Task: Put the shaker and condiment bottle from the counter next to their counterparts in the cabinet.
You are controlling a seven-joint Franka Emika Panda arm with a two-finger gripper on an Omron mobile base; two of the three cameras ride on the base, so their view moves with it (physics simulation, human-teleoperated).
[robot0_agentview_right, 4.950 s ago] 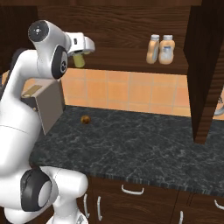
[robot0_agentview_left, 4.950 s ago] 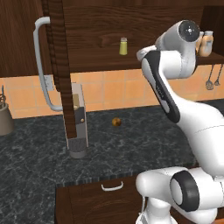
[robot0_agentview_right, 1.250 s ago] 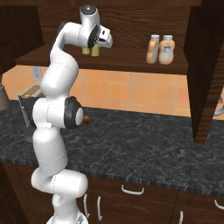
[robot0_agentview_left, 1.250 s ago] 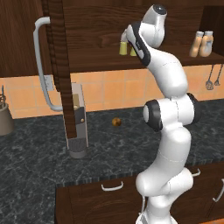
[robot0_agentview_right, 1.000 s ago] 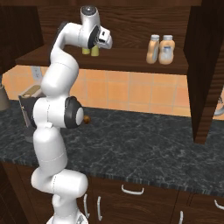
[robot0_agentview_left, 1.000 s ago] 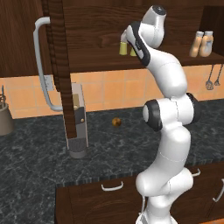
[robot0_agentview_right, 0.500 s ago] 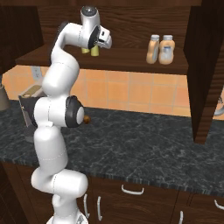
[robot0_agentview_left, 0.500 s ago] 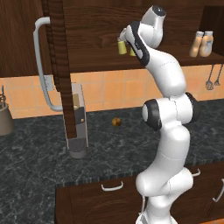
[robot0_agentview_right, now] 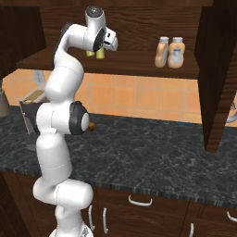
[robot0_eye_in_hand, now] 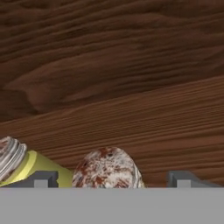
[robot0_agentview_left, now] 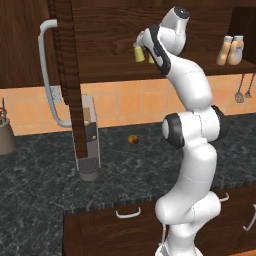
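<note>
My gripper (robot0_agentview_left: 141,46) reaches up into the cabinet (robot0_agentview_left: 100,30), over the left part of its shelf (robot0_agentview_right: 134,62). It is open. In the hand view the red-brown and white speckled cap of one shaker (robot0_eye_in_hand: 107,168) sits between the fingertips (robot0_eye_in_hand: 41,179) with a gap on each side. The other yellow-green shaker (robot0_eye_in_hand: 19,162) stands just beside it. Both shakers (robot0_agentview_left: 138,53) (robot0_agentview_right: 100,53) are close together on the shelf. Two tan-orange condiment bottles (robot0_agentview_left: 230,50) (robot0_agentview_right: 169,52) stand side by side at the shelf's right end. The black counter (robot0_agentview_left: 40,185) lies below.
The open cabinet door with its long grey handle (robot0_agentview_left: 49,75) hangs at the left. A grey upright appliance (robot0_agentview_left: 90,142) and a small brown round thing (robot0_agentview_left: 132,139) sit on the counter. A utensil pot (robot0_agentview_left: 5,135) is far left; utensils (robot0_agentview_left: 242,92) hang right.
The arm has carried the shaker up to the shelf beside the other shaker. In the last second the jaws have opened off it; the arm has hardly moved.
</note>
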